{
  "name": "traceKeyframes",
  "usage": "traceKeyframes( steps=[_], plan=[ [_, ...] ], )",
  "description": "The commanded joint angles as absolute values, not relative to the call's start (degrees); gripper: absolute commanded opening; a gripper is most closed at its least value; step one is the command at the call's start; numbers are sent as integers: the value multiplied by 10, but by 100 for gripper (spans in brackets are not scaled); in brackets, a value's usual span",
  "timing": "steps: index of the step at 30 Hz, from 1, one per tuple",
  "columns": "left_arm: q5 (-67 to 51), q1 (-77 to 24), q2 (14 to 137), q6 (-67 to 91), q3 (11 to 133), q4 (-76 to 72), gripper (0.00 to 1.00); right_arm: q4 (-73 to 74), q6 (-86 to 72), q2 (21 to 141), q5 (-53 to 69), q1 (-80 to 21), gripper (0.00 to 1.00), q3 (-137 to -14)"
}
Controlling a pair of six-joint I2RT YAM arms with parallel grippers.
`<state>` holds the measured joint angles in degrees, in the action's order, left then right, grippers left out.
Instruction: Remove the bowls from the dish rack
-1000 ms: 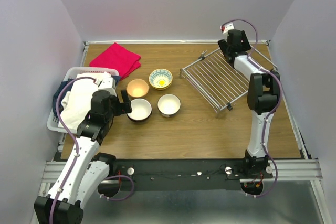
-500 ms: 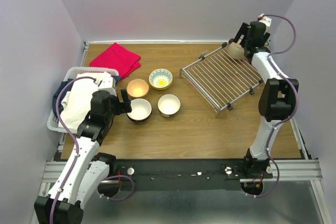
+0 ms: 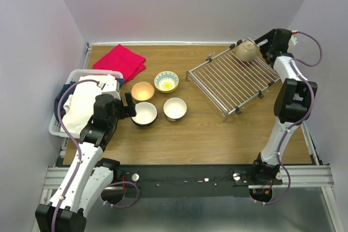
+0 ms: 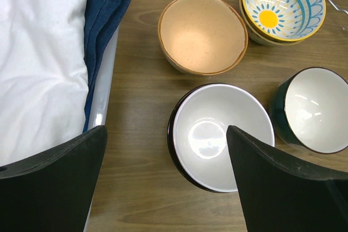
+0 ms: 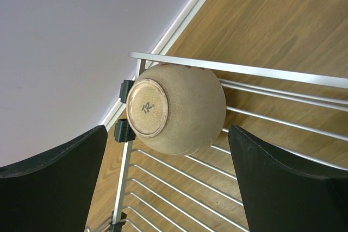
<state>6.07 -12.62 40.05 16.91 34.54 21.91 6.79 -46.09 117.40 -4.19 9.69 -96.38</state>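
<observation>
The silver wire dish rack (image 3: 228,82) lies at the right back of the table. One tan bowl (image 3: 246,51) rests at its far corner against the rim, tipped so that its foot faces the right wrist camera (image 5: 176,107). My right gripper (image 3: 261,48) is open and empty just right of that bowl, apart from it. Four bowls stand on the table left of the rack: a tan one (image 3: 143,91), a floral one (image 3: 166,81), a teal one (image 3: 175,108) and a dark one with a white inside (image 3: 144,113). My left gripper (image 3: 131,110) is open over the dark bowl (image 4: 223,134).
A white plastic basket (image 3: 58,125) with white cloth (image 3: 81,104) and denim stands at the left edge, next to my left arm. A red cloth (image 3: 120,61) lies at the back left. Walls close in the table at the back and both sides.
My right gripper has swung from over the rack's far corner to the right, uncovering the tan bowl there. The left arm and the four table bowls have not moved.
</observation>
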Motion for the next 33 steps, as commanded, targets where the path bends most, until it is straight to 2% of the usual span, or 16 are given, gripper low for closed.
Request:
traceKeyframes(
  steps=[1, 15, 33],
  plan=[
    [81, -128, 394, 160, 340, 204, 99, 42, -531, 1209, 33, 110, 100, -951],
    [90, -128, 389, 159, 337, 203, 99, -12, -619, 1258, 40, 116, 100, -931],
    [91, -128, 388, 158, 337, 200, 99, -53, -637, 1315, 50, 116, 100, -940]
  ],
)
